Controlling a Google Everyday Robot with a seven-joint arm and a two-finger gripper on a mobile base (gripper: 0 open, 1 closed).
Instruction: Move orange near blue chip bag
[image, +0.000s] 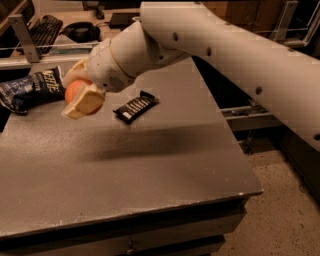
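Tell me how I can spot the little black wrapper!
Look at the big grey table. Near its far side, beside the end effector clamping the orange, lies the black wrapper: flat, slim, smaller than the blue chip bag.

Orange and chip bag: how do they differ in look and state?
The orange is round, smooth and bright; the chip bag is dark blue, flat and wrinkled. The orange is held above the table in the gripper; the chip bag lies on the table. Both are at the table's left.
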